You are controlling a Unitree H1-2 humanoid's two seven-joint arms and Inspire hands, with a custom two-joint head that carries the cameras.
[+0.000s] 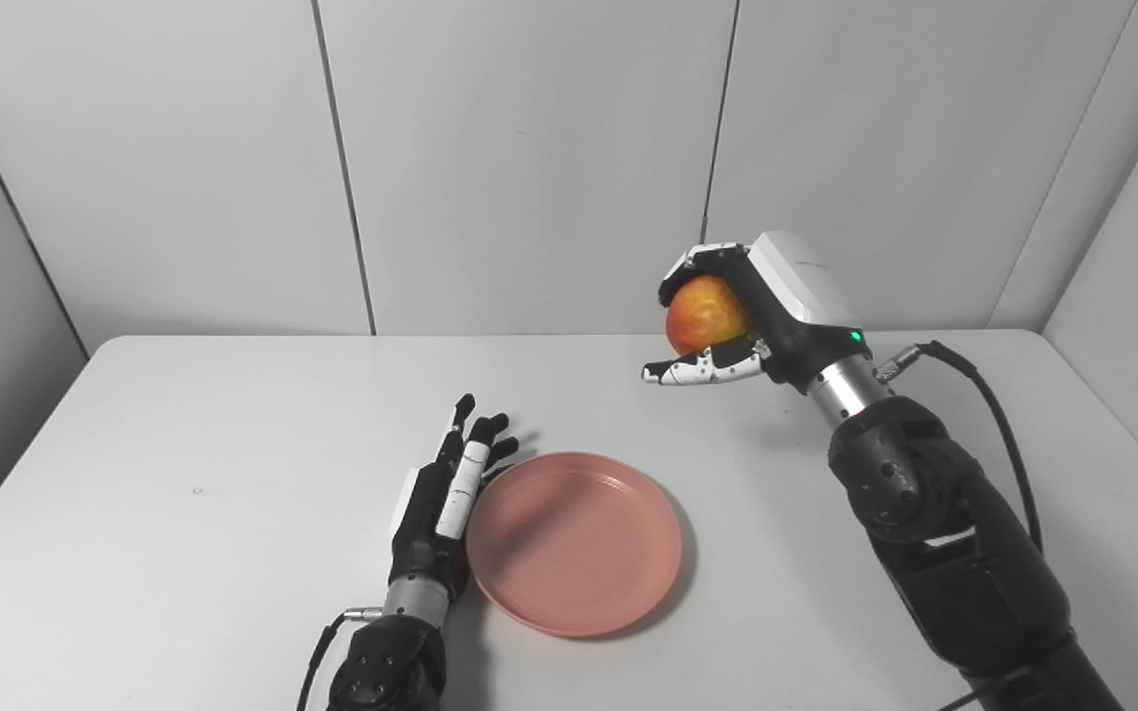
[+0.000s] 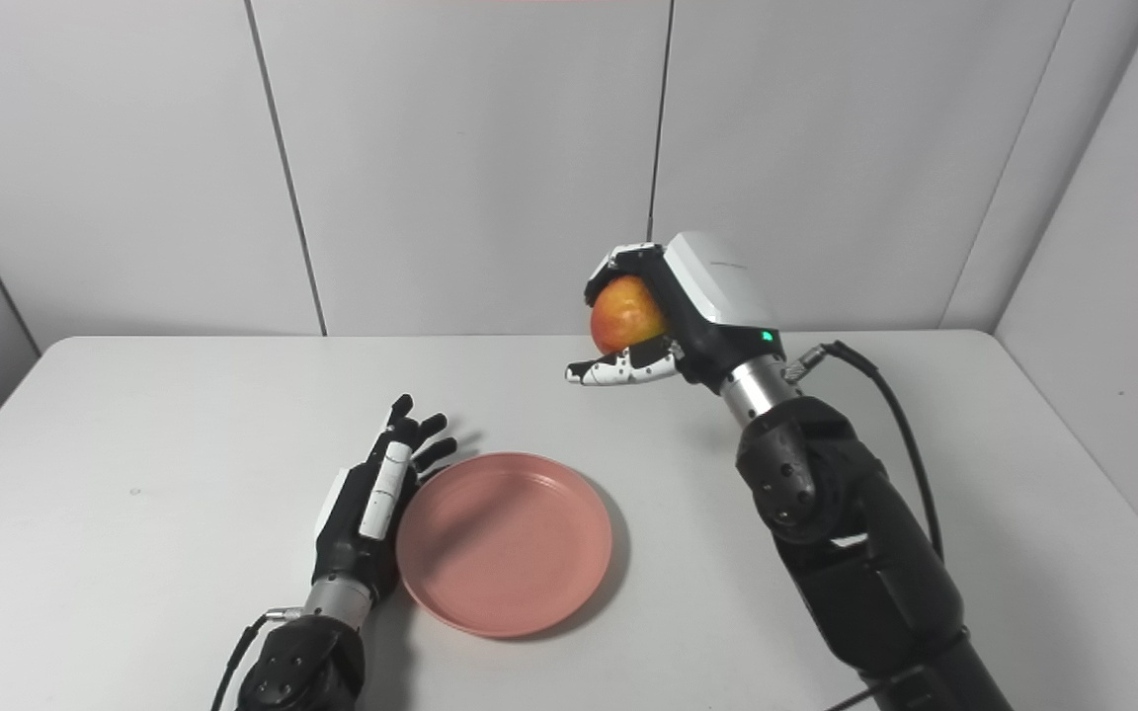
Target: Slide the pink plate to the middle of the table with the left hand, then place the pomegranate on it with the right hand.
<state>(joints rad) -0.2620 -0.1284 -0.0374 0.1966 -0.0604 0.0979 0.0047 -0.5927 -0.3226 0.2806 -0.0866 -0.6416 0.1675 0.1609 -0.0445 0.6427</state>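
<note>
Both steps meet here: the left hand [image 1: 443, 494], open, touches the pink plate [image 1: 574, 541] mid-table near the front edge; the right hand [image 1: 727, 316] grips the pomegranate [image 1: 705, 314] above, toward the back edge. Next it must lower the fruit onto the plate.

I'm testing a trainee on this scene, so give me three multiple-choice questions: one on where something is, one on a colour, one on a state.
1. Where is the left hand?
A. Against the plate's left edge
B. On top of the fruit
C. Behind the right arm

2. What colour is the plate?
A. Blue
B. Pink
C. Green

3. What is the state of the fruit?
A. Lying on the plate
B. Lying on the table
C. Held in the air by the right hand

Answers: 1 A, its fingers lie along that rim. 2 B, plainly pink. 3 C, the fingers wrap it above the table.
</note>
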